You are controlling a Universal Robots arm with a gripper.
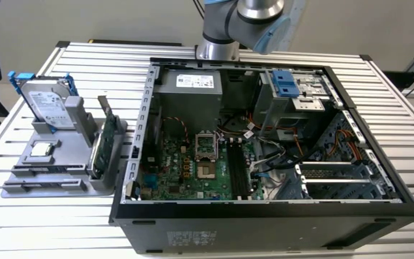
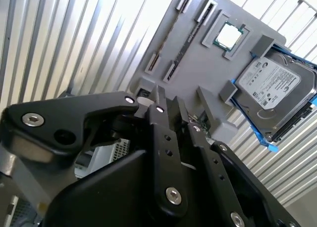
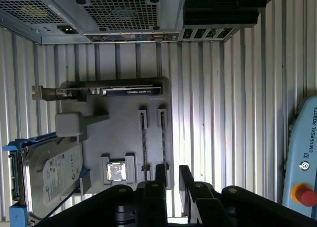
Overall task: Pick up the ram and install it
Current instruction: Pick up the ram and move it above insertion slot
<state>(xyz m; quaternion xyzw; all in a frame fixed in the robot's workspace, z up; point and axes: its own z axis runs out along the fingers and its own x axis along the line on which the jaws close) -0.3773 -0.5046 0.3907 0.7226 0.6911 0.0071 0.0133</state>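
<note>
Two slim dark ram sticks stand edge-on in holders on the grey tray (image 3: 119, 123). One ram stick (image 3: 163, 138) lies closest to my gripper (image 3: 172, 170), the other (image 3: 143, 138) is beside it. In the second wrist view the ram (image 2: 184, 38) runs along the tray beyond my gripper (image 2: 168, 102). The gripper hovers above the tray's edge near the sticks' ends. It is open by a narrow gap, with nothing between its fingers. In the exterior view the ram (image 1: 49, 185) sits at the tray's front. The motherboard's black memory slots (image 1: 239, 168) are in the open computer case (image 1: 264, 216).
On the tray stand a silver hard drive with blue rails (image 1: 49, 102), a processor chip (image 1: 41, 150) and a green expansion card (image 1: 103, 145). The case is at the exterior view's right of the tray. A ribbed metal table (image 1: 20, 216) carries everything. The arm's base (image 1: 221, 32) rises behind the case.
</note>
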